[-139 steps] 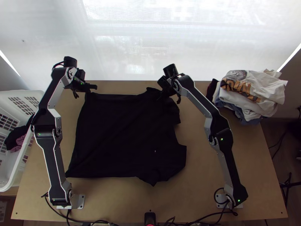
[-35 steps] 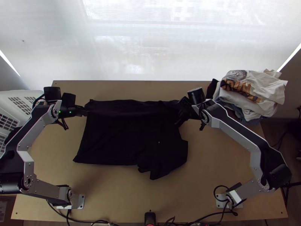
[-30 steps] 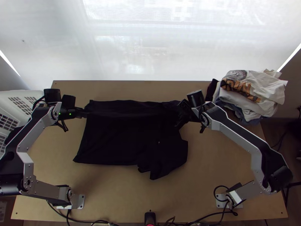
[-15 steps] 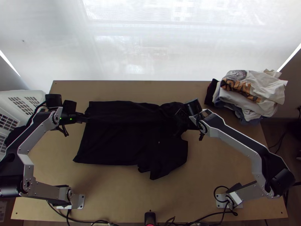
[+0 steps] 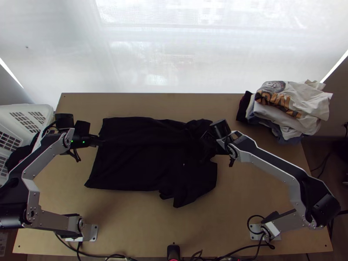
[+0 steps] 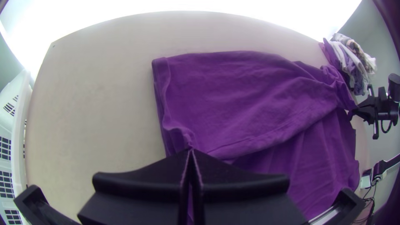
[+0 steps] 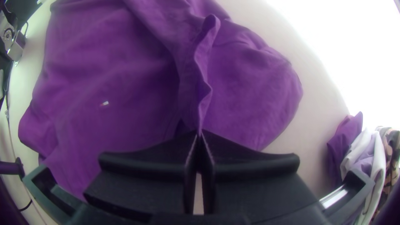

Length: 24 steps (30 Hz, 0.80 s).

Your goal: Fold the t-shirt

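Where the light wooden table point(image 5: 130, 226) stretches away from the two arms' bases, the black t-shirt point(image 5: 139, 161) lies across its middle, nearer the left edge than the right. Its far part is folded over toward the near side, so that the upper layer ends in a slanting edge across the cloth, while the near part stays flat below, with a sleeve point(image 5: 185, 195) sticking out at the near right. The left gripper point(image 5: 102, 140) is at the shirt's left side, its two fingers pressed together on the edge of the folded-over layer, which puckers where they pinch it. The right gripper point(image 5: 206, 147) is at the shirt's right side, its fingertips drawn together on a rippled edge of the cloth; a rounded part of the shirt bulges out beyond them on the far side. A pile of clothes point(image 5: 289, 111) sits at the table's far right corner, a white printed garment point(image 5: 304, 102) on top. At the left stands a white basket point(image 5: 32, 108) with dark clothes point(image 5: 19, 157) inside.
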Motion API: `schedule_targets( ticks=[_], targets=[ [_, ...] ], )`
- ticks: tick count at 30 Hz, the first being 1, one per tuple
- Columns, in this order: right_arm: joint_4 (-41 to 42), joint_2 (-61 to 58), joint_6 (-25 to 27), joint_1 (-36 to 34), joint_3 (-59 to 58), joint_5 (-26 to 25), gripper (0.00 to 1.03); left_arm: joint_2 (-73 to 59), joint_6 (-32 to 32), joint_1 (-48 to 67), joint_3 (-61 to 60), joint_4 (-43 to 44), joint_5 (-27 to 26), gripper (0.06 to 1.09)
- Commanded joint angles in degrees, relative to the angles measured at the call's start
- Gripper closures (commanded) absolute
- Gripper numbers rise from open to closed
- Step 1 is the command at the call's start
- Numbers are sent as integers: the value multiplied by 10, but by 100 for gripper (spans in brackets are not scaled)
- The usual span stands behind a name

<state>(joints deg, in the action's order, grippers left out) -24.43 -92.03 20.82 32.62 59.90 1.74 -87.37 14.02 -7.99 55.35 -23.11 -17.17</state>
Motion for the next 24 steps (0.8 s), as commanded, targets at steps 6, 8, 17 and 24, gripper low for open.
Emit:
schedule_targets(
  ticks=[6,8,17,24],
  targets=[
    [17,-1,-1,5,-26,-1,100,-6,12,-12,-29,20,-1,105],
    [21,-1,0,5,-27,-1,96,-14,12,-13,-32,31,-1,105],
    [13,11,0,-9,8,0,4,32,31,-13,-33,-22,-1,22],
    [-37,48,-5,-41,43,0,4,138,127,-43,-32,-220,-10,22]
  ],
)
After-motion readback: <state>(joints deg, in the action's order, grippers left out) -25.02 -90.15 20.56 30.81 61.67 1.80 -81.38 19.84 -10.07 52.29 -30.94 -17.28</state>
